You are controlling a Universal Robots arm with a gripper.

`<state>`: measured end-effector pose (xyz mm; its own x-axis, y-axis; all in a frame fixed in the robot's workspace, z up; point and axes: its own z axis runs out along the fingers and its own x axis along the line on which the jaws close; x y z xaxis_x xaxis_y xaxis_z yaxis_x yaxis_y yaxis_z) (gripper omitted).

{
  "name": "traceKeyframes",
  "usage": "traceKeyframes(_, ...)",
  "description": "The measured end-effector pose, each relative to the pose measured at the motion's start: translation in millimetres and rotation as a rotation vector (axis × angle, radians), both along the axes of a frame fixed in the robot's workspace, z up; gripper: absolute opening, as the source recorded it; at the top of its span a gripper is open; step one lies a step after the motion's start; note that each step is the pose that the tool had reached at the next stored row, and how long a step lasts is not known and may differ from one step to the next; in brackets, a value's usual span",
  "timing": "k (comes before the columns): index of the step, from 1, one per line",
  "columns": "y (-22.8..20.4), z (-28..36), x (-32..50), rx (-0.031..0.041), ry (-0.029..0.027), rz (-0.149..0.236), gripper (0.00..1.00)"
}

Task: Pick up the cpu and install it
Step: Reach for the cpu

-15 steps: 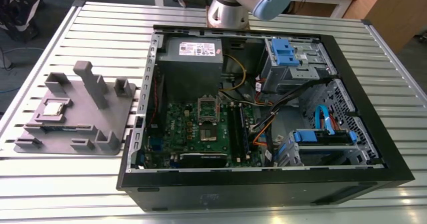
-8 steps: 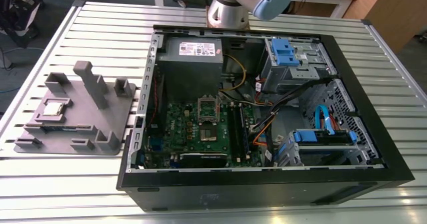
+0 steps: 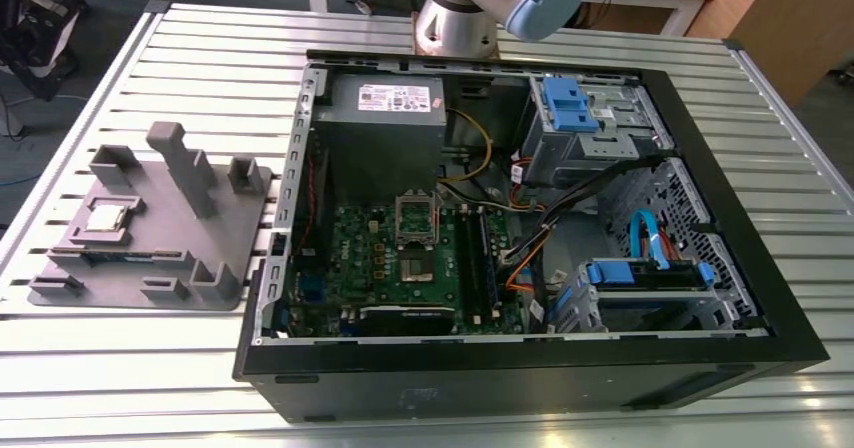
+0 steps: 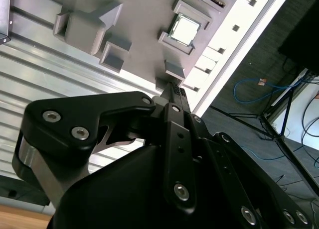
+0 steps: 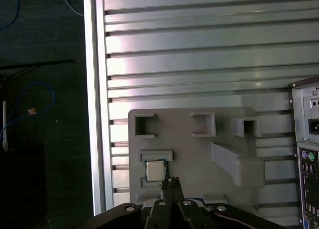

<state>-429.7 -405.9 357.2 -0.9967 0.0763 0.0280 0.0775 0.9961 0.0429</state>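
At the exterior view's left of the case [image 3: 747, 298], on the surface [image 3: 160, 58], the fixture [image 3: 200, 228] cradles the cpu [image 3: 110, 215]. My claw [image 5: 171, 181] hangs above, clenched and empty. I'd centre it and square to the cpu's edges.

The exterior view looks steeply down from high above the ribbed aluminium table [image 3: 134, 368]. It takes in the whole open black computer case [image 3: 534, 378] and, on the exterior view's left, the flat grey plastic fixture plate [image 3: 240, 230]. Both wrist views look past the black metal gripper [image 5: 171, 183], close before the lens, down at that plate [image 5: 199, 154] from well above. The second wrist view sees it [image 4: 144, 20] at a slant. All three views share the plate.
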Motion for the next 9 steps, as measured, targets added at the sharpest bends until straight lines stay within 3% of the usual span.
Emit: traceKeyframes(9,0.0,-1.8,-0.1,-0.0001,0.0001,0.0,0.11)
